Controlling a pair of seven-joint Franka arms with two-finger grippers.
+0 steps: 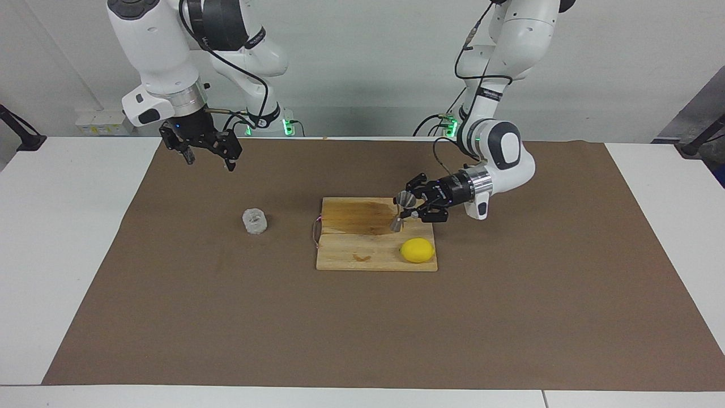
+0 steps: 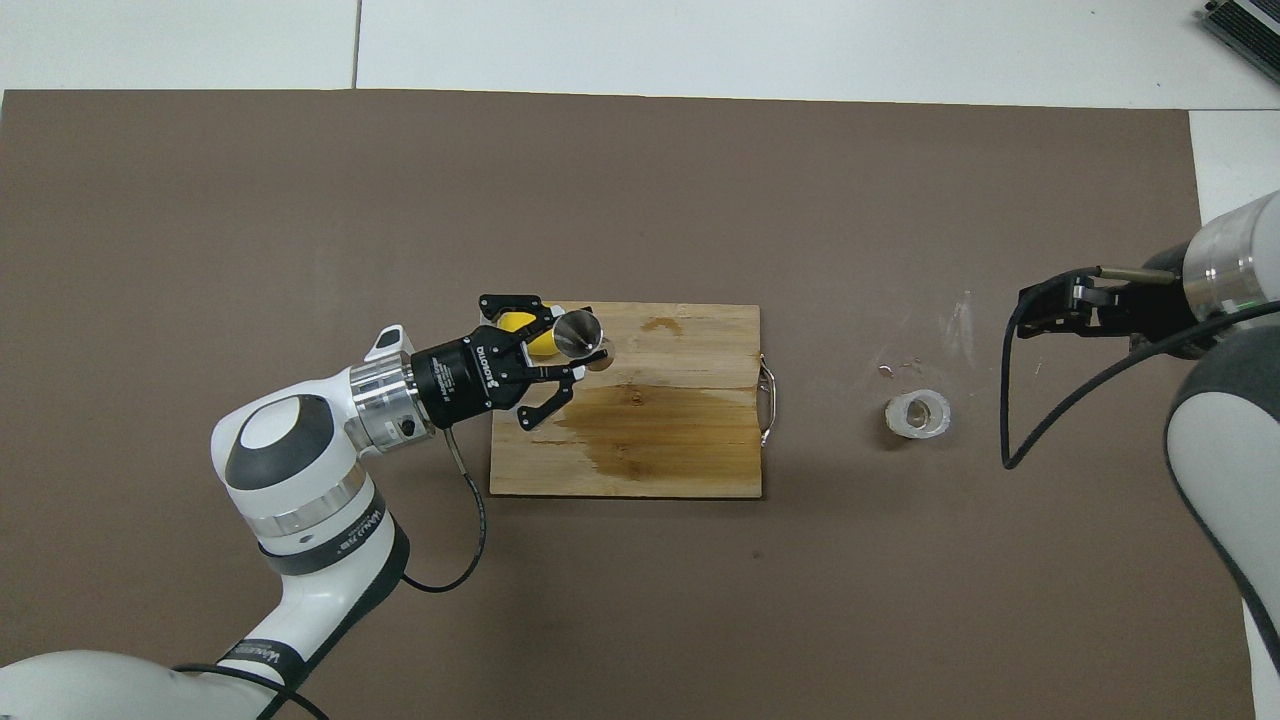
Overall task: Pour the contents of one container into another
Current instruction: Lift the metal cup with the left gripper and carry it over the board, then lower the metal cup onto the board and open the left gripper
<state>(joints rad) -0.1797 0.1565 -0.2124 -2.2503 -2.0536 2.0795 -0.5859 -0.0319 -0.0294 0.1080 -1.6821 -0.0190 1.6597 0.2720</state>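
Observation:
My left gripper [image 1: 409, 208] [image 2: 572, 350] is shut on the waist of the steel hourglass jigger [image 1: 401, 212] [image 2: 581, 333]. It holds the jigger tilted in the air over the wooden cutting board [image 1: 351, 252] [image 2: 650, 470], at the board's end toward the left arm. The knobbly whitish glass cup [image 1: 254, 221] [image 2: 918, 414] stands upright on the brown mat toward the right arm's end, beside the board's wire handle. My right gripper [image 1: 210, 163] [image 2: 1030, 312] waits open and empty in the air, apart from the cup.
A yellow lemon [image 1: 417, 250] [image 2: 516, 321] lies on the board's corner farther from the robots, partly covered from above by the left gripper. A dark wet stain [image 1: 362, 218] marks the board. The brown mat [image 1: 226, 317] covers most of the white table.

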